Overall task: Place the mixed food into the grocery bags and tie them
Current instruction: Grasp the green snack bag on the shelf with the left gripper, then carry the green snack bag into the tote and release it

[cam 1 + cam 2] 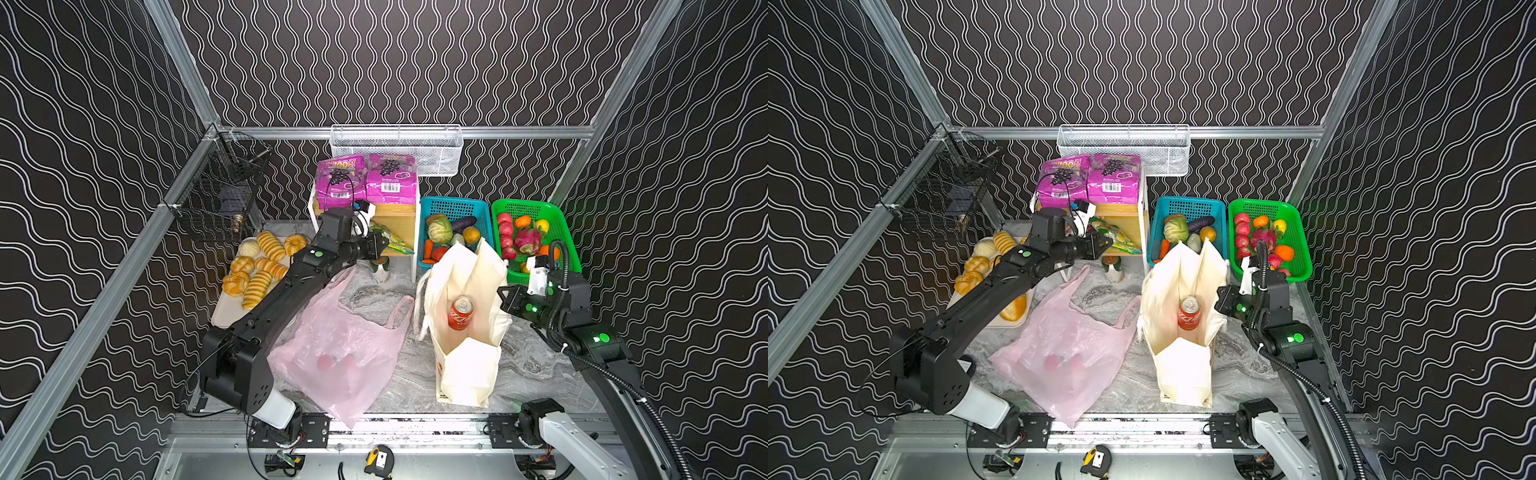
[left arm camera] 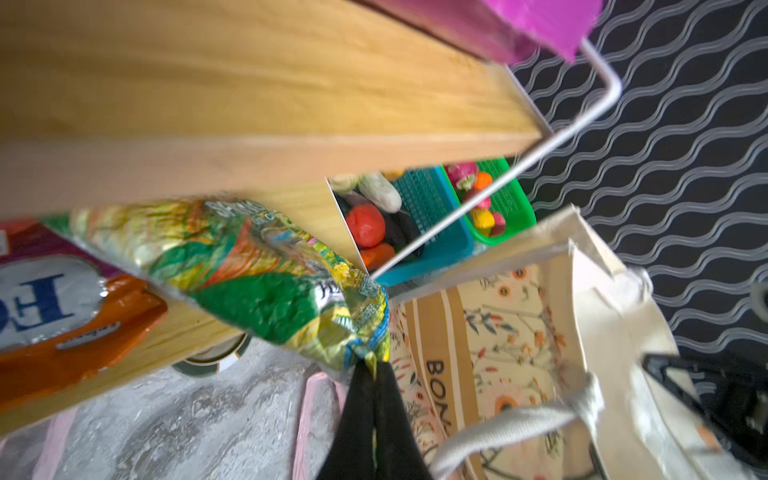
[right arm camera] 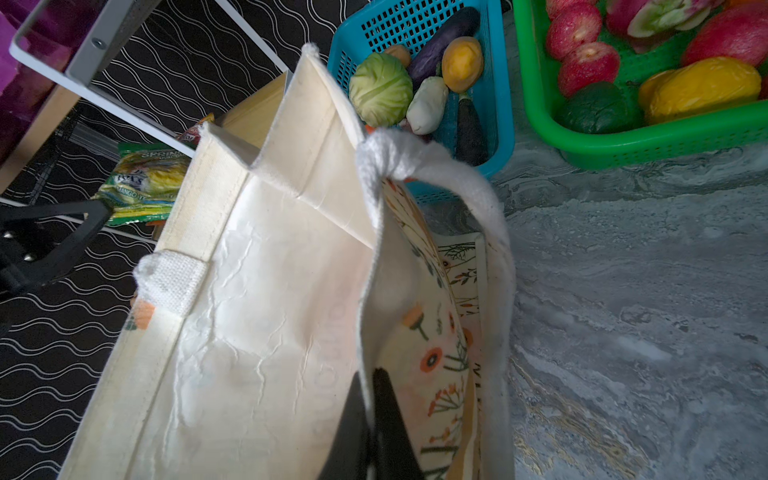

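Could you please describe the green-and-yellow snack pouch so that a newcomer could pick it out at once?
At the back of the table stands a wooden rack with two magenta grape pouches on top. On its lower shelf lies the green-and-yellow snack pouch, one corner pinched by the left gripper. It alone is crinkly green and yellow; the packet beside it is orange.

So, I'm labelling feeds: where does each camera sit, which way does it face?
Both top views: high in front, looking down at the table; left arm and right arm show.
Left wrist: faces the wooden shelf; left gripper pinches the green-yellow snack pouch.
Right wrist: faces the blue basket; right gripper clamps the cream tote.
Shared: both wrist views show cream tote, blue basket.
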Robot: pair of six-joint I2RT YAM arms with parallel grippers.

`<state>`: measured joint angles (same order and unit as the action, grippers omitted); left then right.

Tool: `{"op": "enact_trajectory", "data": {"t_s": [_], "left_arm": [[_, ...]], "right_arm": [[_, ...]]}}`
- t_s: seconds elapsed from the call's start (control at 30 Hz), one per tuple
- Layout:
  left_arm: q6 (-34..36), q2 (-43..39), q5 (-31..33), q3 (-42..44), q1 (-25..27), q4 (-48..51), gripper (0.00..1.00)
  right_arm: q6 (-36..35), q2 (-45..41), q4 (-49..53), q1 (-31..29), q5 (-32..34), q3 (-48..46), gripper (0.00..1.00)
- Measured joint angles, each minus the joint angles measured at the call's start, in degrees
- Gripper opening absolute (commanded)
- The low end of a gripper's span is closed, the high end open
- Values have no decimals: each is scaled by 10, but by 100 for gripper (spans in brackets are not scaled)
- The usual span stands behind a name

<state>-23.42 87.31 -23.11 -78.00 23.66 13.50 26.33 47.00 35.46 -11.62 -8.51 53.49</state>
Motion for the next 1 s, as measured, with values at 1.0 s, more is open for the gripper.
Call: {"op": "enact_trajectory", "data": {"t_s": [1.0], "left_arm": [[47,-127,-20,-94,286,17,0]], "right_arm": [[2,16,-9,0,-2,6,3]]}}
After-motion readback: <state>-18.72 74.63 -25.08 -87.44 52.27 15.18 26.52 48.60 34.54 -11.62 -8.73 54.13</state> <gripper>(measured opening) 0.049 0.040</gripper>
